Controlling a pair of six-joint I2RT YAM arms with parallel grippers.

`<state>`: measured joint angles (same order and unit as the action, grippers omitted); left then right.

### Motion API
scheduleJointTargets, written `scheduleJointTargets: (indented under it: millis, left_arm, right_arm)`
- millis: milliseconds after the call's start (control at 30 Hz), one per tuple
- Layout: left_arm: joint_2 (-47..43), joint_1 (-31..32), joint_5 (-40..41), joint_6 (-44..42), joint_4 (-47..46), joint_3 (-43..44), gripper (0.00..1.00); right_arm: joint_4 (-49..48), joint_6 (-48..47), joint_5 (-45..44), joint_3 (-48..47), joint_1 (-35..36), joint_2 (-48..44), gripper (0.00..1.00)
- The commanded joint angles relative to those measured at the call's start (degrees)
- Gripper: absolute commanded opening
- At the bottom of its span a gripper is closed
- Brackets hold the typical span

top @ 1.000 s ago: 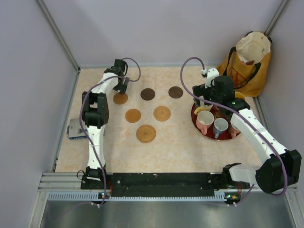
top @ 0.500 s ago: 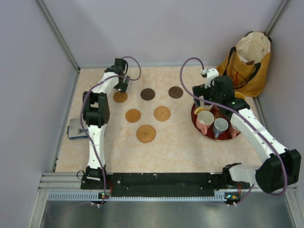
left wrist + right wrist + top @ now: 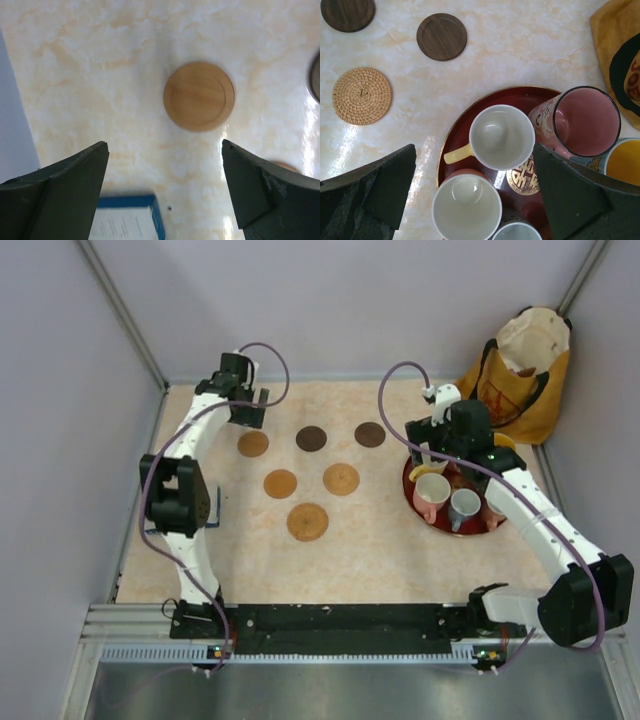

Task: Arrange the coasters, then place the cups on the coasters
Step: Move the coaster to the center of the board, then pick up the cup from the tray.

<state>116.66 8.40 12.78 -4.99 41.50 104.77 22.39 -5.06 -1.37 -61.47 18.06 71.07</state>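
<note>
On the tabletop nearest us, six coasters (image 3: 308, 521) lie spread. At right, the cups (image 3: 432, 495) stand upright on the red tray (image 3: 465, 114). The right gripper (image 3: 474, 147) hangs over the pale yellow cup (image 3: 501, 136), jaws released and empty. Its handle points toward the coasters, so we would pinch the rim crosswise to it. Farthest, the left gripper (image 3: 165, 144) hovers over a tan coaster (image 3: 199, 96), jaws released.

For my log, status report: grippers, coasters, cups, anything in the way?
Left gripper open, empty, by far-left coaster. Right gripper open, empty, over cups. Six coasters out, bare; cups at tray. Nothing between them.
</note>
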Motion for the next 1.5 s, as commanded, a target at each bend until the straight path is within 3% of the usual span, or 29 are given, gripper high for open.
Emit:
scheduleJointTargets:
  millis: [0,267,467,867,1467]
  left_arm:
    - [-14.94,-0.4,-3.72,0.16,-0.45,-10.08,0.99]
    - [-39.2,-9.88,-15.84,-4.93,-4.31,-39.96,0.99]
    - [-49.85,-13.59,-20.15,-7.13,-7.22,-53.52,0.99]
    - [-57.33,-14.9,-24.9,-9.07,-8.36,-57.13,0.98]
    - [-58.04,-21.15,-35.1,-11.27,-6.43,-57.13,0.97]
  right_arm:
    - [-0.69,-1.36,-2.06,-0.93,-1.1,-0.66,0.99]
    - [3.8,0.22,-7.42,-3.48,-6.98,0.56,0.99]
    - [3.89,3.65,-8.21,-2.42,-11.82,3.45,0.96]
    - [3.62,6.99,-10.67,-1.37,-12.53,8.03,0.69]
    - [0.9,12.27,-8.65,0.56,-15.08,14.19,0.64]
